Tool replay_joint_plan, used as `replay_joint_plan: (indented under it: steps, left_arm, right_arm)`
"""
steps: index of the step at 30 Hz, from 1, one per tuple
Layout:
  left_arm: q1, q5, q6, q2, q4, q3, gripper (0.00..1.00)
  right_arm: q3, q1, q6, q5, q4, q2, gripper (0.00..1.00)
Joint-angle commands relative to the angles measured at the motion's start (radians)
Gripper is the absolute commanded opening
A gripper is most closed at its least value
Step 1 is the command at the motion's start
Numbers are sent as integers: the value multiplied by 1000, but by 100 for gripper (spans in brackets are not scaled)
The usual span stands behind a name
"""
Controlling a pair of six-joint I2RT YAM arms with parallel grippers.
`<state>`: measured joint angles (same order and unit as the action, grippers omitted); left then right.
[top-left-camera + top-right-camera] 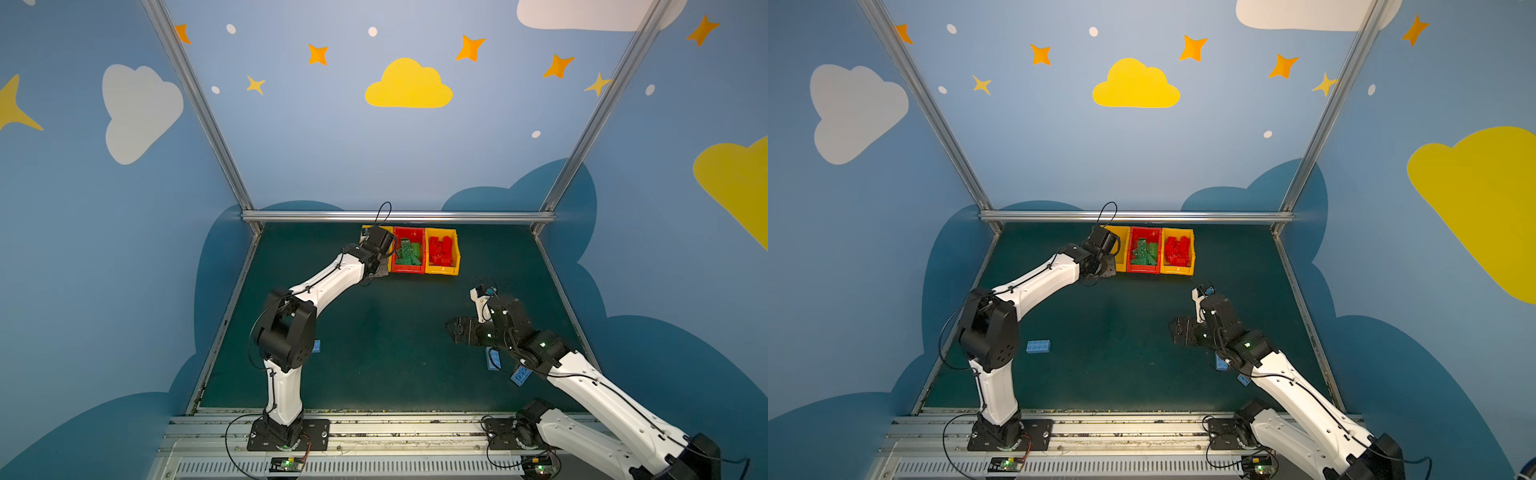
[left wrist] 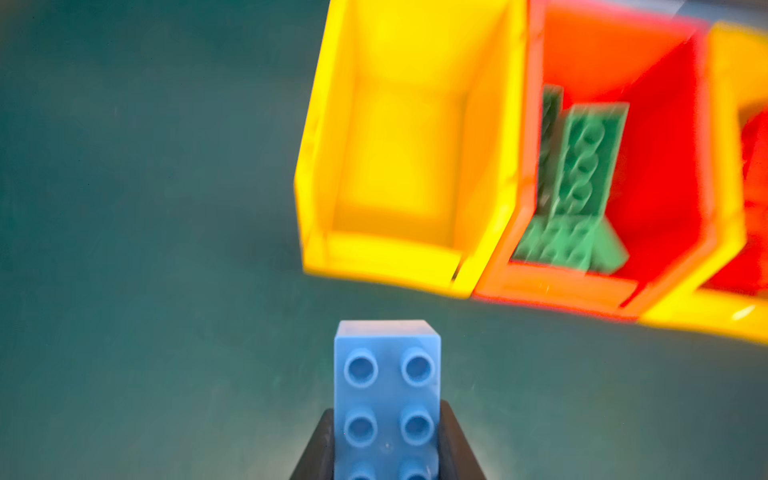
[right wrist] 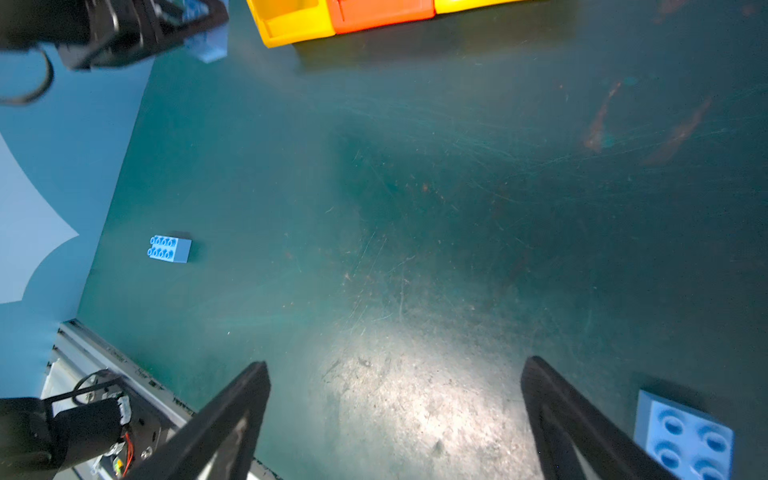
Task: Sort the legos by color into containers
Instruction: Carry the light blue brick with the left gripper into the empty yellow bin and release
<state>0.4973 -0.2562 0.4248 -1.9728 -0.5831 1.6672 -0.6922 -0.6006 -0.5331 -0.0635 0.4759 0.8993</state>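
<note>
My left gripper (image 2: 387, 411) is shut on a light blue lego (image 2: 387, 374), which sticks out beyond the fingertips. It hangs just short of the near end of the left yellow container (image 2: 320, 145), whose inside shows bare. Beside that stands the red container (image 1: 409, 270) with green legos (image 1: 407, 251), then a yellow container (image 1: 442, 270) with red legos (image 1: 440, 249). My right gripper (image 3: 395, 374) is open over bare mat at the right. Loose light blue legos lie on the mat: one at the left (image 1: 1038, 345), and two by the right arm (image 1: 521, 376) (image 1: 493, 359).
The three bins stand in a row against the back rail (image 1: 399, 216). A green mat (image 1: 386, 353) covers the table, walled at the left, right and back. One blue brick (image 3: 685, 440) lies just outside a right finger.
</note>
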Motion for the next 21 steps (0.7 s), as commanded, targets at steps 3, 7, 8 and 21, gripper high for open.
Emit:
replay_joint_plan:
  steps: [3, 7, 8, 21]
  left_arm:
    - [-31, -22, -90, -172, -73, 252, 18]
    - [-52, -45, -150, -360, -141, 507, 18]
    - [-58, -42, -154, -409, -171, 581, 18]
    - [-95, -7, -191, -647, -216, 974, 39]
  right_arm:
    - [50, 32, 19, -11, -15, -16, 93]
    - [66, 58, 21, -21, -34, -1, 93]
    - [68, 63, 22, -22, -36, 2, 93]
    - [55, 111, 25, -31, -75, 78, 93]
